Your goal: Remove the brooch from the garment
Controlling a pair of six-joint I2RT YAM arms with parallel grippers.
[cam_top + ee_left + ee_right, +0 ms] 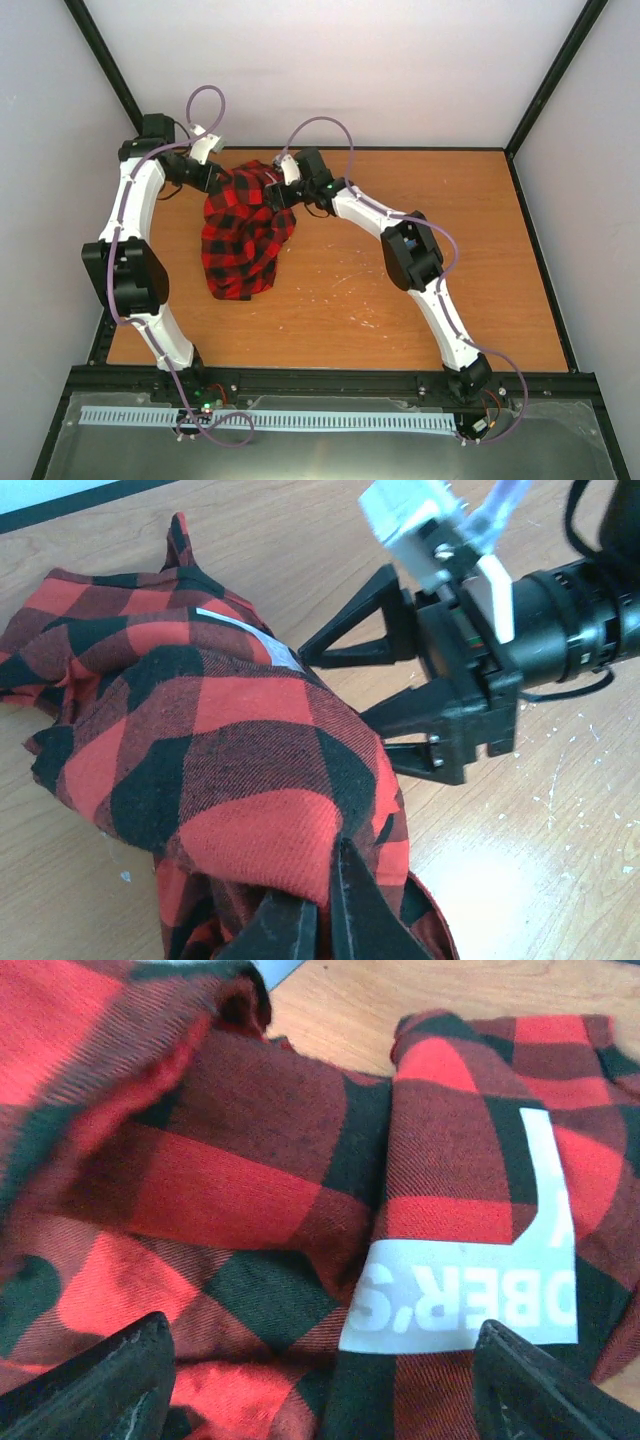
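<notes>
The garment is a red-and-black checked shirt, bunched in a heap at the back left of the table. My left gripper is at its far left edge. In the left wrist view it is shut on a raised fold of the garment. My right gripper is at the heap's top right. In the right wrist view it is open wide, close over the cloth and a white printed patch. It also shows open in the left wrist view. No brooch shows in any view.
The wooden table stretches right and forward of the heap. Black frame posts and white walls stand at the back and sides. A metal rail runs along the near edge by the arm bases.
</notes>
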